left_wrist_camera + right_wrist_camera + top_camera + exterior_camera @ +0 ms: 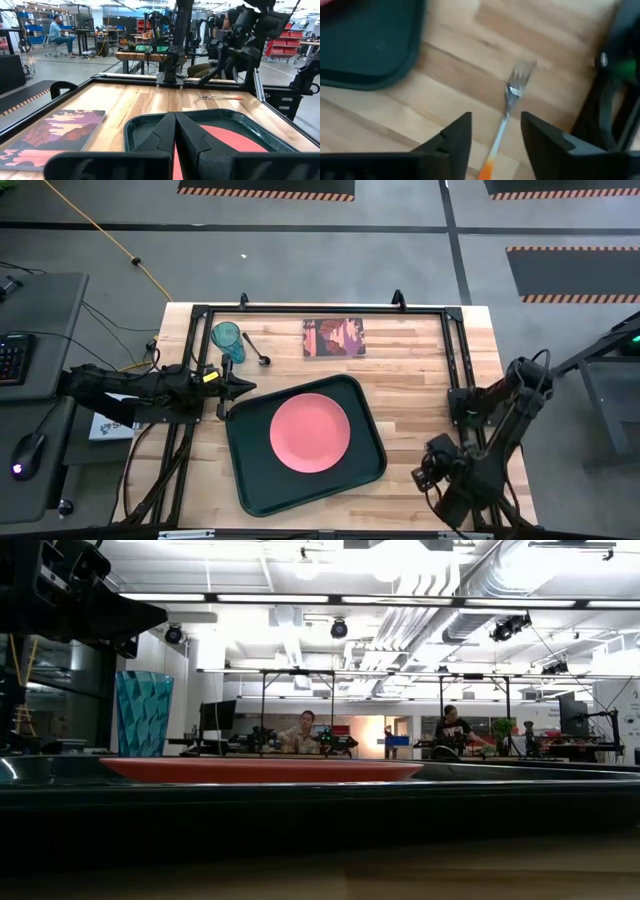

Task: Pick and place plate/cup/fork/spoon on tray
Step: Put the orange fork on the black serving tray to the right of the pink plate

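The pink plate (310,432) lies flat in the dark green tray (250,480) at the table's middle. The teal cup (227,338) stands upright at the far left, and the dark spoon (255,350) lies beside it. The fork (509,102) lies on the wood right of the tray, tines away from the wrist camera, orange handle (487,170) toward it. My right gripper (496,135) is open above the fork, one finger on either side of its stem, touching nothing. In the high view the right arm (440,470) hides the fork. My left gripper (235,388) is shut and empty at the tray's left rim.
A dark-red square picture (334,337) lies flat near the far edge, behind the tray. A black metal frame (320,310) runs along the table's far, left and right sides. Bare wood shows between the tray and the right frame rail.
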Controlling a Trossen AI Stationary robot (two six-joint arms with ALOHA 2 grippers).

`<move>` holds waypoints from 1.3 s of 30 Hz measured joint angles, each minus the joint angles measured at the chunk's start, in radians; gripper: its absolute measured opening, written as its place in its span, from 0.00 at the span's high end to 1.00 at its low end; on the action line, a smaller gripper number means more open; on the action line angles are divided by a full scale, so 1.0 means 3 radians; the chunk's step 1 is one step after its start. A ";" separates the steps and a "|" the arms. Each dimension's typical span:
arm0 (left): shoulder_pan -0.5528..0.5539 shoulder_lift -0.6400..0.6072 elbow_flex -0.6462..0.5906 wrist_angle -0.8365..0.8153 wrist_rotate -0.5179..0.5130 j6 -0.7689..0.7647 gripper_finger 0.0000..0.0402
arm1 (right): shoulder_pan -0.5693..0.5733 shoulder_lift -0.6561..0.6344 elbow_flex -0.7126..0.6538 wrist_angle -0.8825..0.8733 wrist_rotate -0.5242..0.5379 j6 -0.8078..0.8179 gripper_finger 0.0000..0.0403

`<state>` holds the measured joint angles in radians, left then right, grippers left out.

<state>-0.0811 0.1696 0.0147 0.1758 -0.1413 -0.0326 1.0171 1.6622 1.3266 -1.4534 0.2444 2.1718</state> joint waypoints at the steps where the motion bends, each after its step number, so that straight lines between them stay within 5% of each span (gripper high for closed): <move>1: -0.0001 0.0001 0.0000 -0.0001 0.0000 0.0000 1.00 | 0.0013 0.0044 0.0000 0.0002 -0.0069 0.0074 0.56; 8: 0.0000 0.0001 0.0000 -0.0001 0.0000 0.0000 1.00 | -0.0046 0.0359 -0.0037 0.0115 -0.0403 0.0188 0.52; 14: 0.0000 0.0001 0.0000 -0.0001 0.0000 0.0000 1.00 | -0.0103 0.0323 -0.0867 0.1071 -0.0819 0.0177 0.52; 28: -0.0001 0.0000 0.0000 0.0000 0.0000 0.0000 1.00 | -0.0155 0.0240 -0.1405 0.1652 -0.0653 0.0134 0.53; 31: -0.0001 0.0000 0.0000 0.0001 0.0000 0.0000 1.00 | -0.0156 0.0243 -0.1406 0.1687 -0.0667 0.0152 0.60; 37: -0.0001 0.0001 0.0000 0.0000 0.0001 0.0000 1.00 | -0.0173 0.0247 -0.1406 0.1755 -0.0603 0.0181 0.93; 39: 0.0000 0.0000 0.0000 0.0001 0.0001 0.0000 1.00 | -0.0198 0.0248 -0.1406 0.1751 -0.0611 0.0150 0.97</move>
<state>-0.0811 0.1696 0.0147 0.1760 -0.1410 -0.0326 0.9576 1.7367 0.9047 -0.9279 0.0612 2.2168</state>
